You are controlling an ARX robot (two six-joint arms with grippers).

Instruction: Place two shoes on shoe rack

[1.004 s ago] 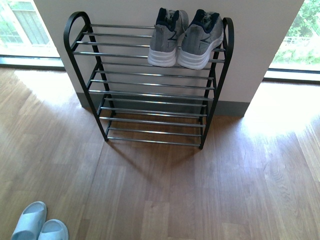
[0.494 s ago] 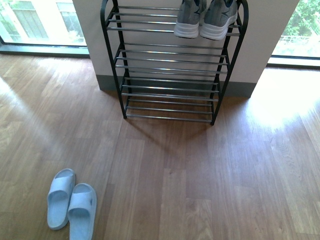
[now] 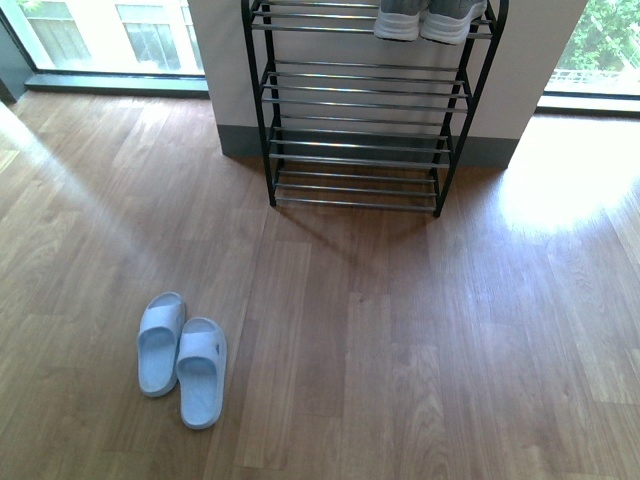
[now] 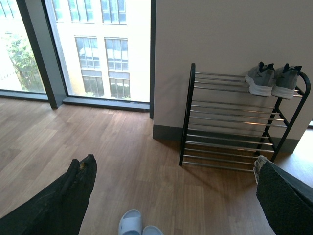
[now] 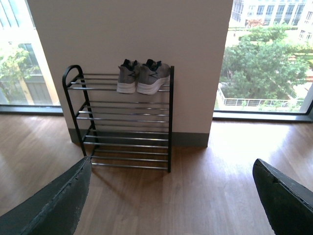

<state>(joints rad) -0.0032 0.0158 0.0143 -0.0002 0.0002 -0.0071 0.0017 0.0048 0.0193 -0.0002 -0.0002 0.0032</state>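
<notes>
**A:** Checking in. Where are the shoes?

**B:** I see both shoes [image 5: 143,77] side by side on the top tier of the shoe rack [image 3: 360,160], at its right end, toes pointing out from the wall [image 5: 146,29]. On my front camera the rack is at 12 o'clock. The shoes are nearer 1, cropped by the frame edge.

**A:** Claws?

**B:** Left gripper [image 4: 176,196]: fingers spread wide. Right gripper [image 5: 171,200]: same, wide apart. Both hang over the wood floor [image 3: 450,350], well apart from the rack.

**A:** Anything else?

**B:** A pair of pale slippers [image 3: 182,357] on the floor at 8 o'clock.
</notes>
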